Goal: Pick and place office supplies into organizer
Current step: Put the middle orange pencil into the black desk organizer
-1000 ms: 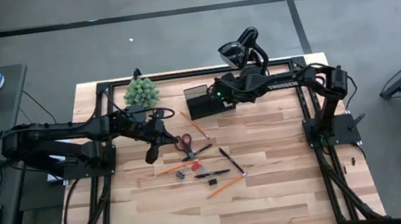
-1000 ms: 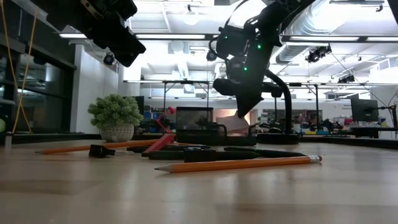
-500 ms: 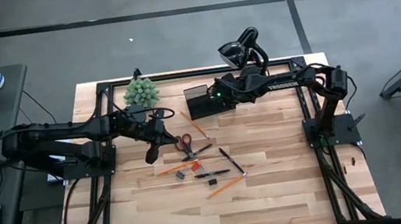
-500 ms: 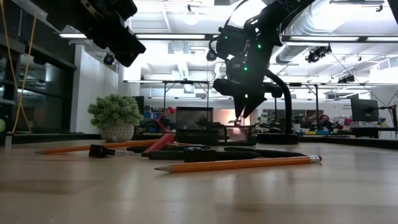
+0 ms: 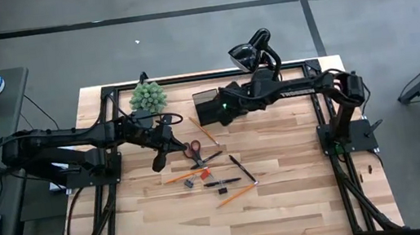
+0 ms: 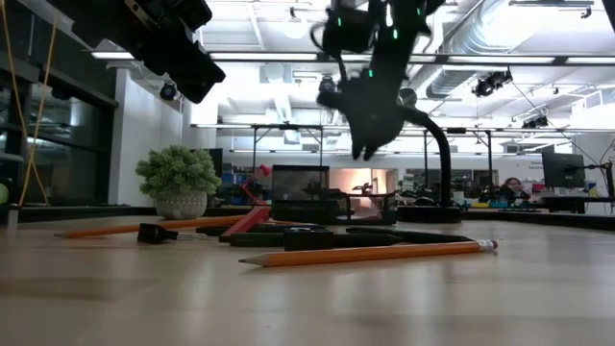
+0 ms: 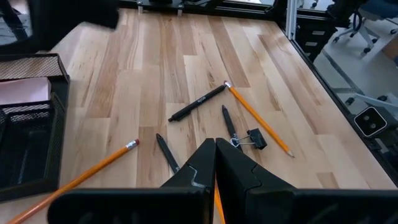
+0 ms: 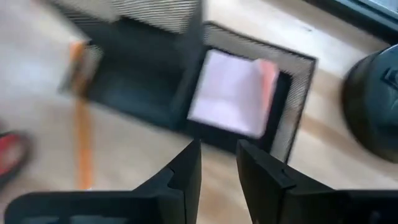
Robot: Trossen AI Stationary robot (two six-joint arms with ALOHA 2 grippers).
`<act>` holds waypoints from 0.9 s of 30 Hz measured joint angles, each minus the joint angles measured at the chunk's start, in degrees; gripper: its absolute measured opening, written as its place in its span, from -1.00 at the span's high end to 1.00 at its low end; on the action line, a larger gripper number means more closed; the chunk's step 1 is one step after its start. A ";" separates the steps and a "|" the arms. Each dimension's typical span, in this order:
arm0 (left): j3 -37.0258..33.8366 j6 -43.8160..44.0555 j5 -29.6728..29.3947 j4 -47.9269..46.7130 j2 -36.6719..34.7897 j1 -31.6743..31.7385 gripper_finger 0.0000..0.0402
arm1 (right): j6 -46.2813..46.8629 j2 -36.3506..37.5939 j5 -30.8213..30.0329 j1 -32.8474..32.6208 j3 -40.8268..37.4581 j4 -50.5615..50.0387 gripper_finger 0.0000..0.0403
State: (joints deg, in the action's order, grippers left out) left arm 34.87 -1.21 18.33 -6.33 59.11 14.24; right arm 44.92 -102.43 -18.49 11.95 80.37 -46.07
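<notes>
Pink paper, a sticky pad (image 8: 233,93), lies flat inside one square compartment of the black mesh organizer (image 5: 209,107), which stands at the far side of the table (image 5: 287,197) beside a black curved-neck stand (image 5: 250,52). The right gripper (image 8: 217,163) hangs just above the organizer, clear of it, its two fingers a narrow gap apart and holding nothing; in the low view it shows well above the organizer's rim.

The left gripper (image 5: 159,162) hovers on the near side of the organizer, toward the plant (image 5: 147,97), with its fingers (image 7: 239,171) pressed together and nothing between them.

The other supplies lie loose on the wood, on the near side of the organizer. Red-handled scissors (image 5: 195,150) lie just beside the left gripper. One orange pencil (image 5: 203,130) lies slanted close to the organizer's near wall. Another pencil (image 5: 182,176) lies nearer the front, close to a small dark piece (image 5: 188,185). A black pen (image 5: 242,168) lies slanted past the scissors, a second pen (image 5: 223,182) below it with a binder clip (image 7: 255,138) close by, and a third pencil (image 5: 236,194) lies farthest from the organizer.
</notes>
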 joint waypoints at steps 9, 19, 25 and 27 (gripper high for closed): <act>0.00 -3.40 -3.82 0.00 0.00 0.02 1.00 | 10.15 0.00 14.13 -9.10 5.72 -10.60 0.53; 0.00 -7.58 -4.04 0.00 0.00 0.00 1.00 | 18.39 0.00 8.56 -19.55 5.72 -12.08 0.53; 0.00 -10.37 -5.95 0.00 0.00 0.00 1.00 | 15.92 0.00 2.36 -24.07 5.72 -12.94 0.53; 0.00 -10.45 -5.97 -0.01 0.00 0.00 1.00 | 16.50 0.00 2.27 -24.71 5.72 -12.74 0.53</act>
State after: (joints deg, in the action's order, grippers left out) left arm 34.87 -11.66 12.36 -6.34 59.11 14.24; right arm 61.42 -102.43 -16.23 -12.76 86.08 -58.81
